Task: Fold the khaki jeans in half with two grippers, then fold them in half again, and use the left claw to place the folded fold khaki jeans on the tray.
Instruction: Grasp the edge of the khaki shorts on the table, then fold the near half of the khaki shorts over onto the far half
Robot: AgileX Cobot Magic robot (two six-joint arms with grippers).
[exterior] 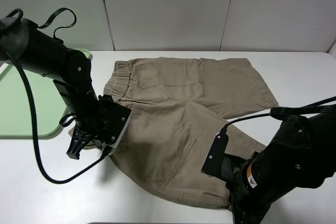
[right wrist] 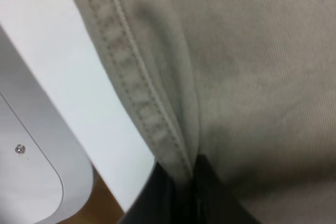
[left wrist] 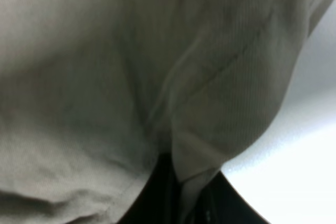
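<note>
First fold in hand: left fingers [left wrist: 155, 198] pinch the shorts [exterior: 178, 108] at lower left, right fingers [right wrist: 163, 198] grip the hem at lower right. Next, both should probably lift evenly toward the upper edge.

Setting: robotics lab bench, staged for manipulation trials.

- Plain white flat tabletop [exterior: 304, 77] under both pincers.
- Two bulky matte-black robot arms with looping black cables, ending in the left gripper [exterior: 75, 150] and the right gripper [right wrist: 181, 195].
- Bare pale panelled wall [exterior: 168, 9] with vertical seams, beyond the grippers.
- Flat pale mint-green plastic tray [exterior: 21, 103], just outboard of the left gripper.
- Single prop: khaki jeans [exterior: 184, 103], knee-length tan cotton shorts, spread between the grippers.
- Grey rounded-corner panel [right wrist: 31, 156] with one screw, past the table edge beside the right gripper.
</note>
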